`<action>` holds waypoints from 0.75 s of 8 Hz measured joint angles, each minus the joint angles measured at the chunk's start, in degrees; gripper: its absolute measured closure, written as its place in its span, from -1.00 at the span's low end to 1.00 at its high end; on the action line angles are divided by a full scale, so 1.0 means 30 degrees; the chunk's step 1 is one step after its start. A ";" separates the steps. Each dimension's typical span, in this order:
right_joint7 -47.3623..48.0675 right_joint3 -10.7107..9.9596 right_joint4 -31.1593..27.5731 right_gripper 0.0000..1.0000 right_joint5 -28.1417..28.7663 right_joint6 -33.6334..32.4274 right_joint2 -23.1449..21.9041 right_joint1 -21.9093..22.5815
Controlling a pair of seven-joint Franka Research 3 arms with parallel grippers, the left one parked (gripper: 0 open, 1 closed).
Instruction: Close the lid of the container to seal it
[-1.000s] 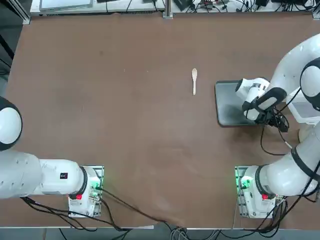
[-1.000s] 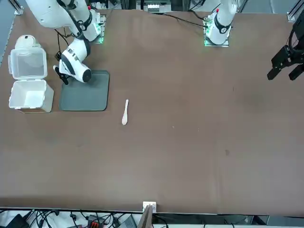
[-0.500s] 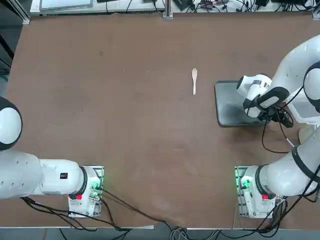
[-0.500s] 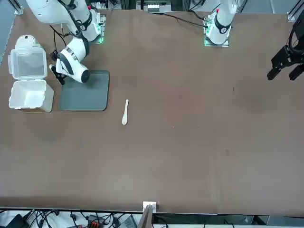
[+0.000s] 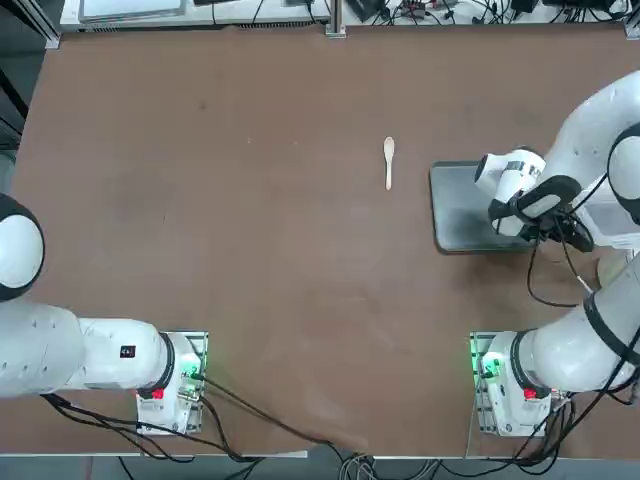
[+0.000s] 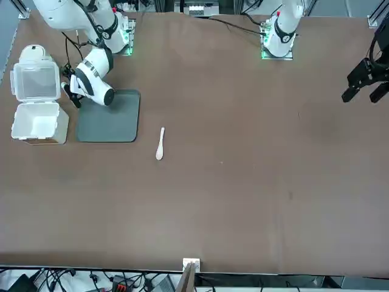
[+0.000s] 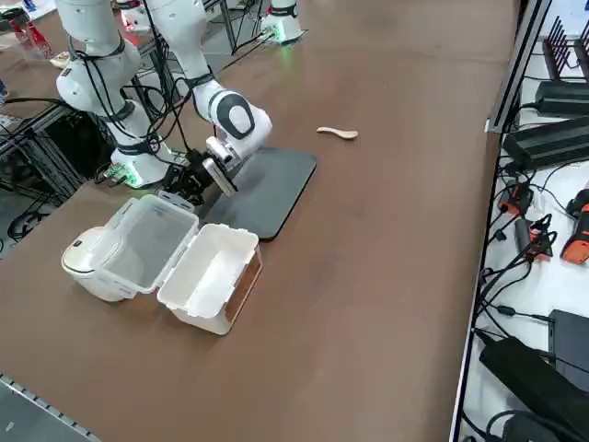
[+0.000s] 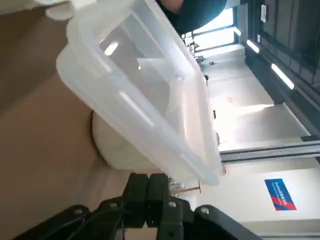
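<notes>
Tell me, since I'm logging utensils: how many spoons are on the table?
1. The spoon lies alone on the bare table, beside the grey tray, on the side away from the container. None seems hidden.

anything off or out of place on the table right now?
Nothing spilled or damaged. The container stands open, its lid flung back and propped on a round cream-white object. The right gripper sits shut beside the lid's edge. A spoon lies alone mid-table.

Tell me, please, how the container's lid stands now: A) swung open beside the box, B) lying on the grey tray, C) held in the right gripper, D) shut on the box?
A: the lid lies swung open next to the container, with the right gripper near its edge, not holding it.
</notes>
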 joint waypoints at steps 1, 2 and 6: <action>0.0000 -0.0022 -0.0006 0.97 -0.0519 -0.0167 0.0000 -0.0152; 0.0000 -0.0048 -0.0007 0.97 -0.1026 -0.0230 0.0000 -0.0331; -0.2473 0.0031 0.1388 0.97 -0.1764 -0.1666 -0.0380 -0.0429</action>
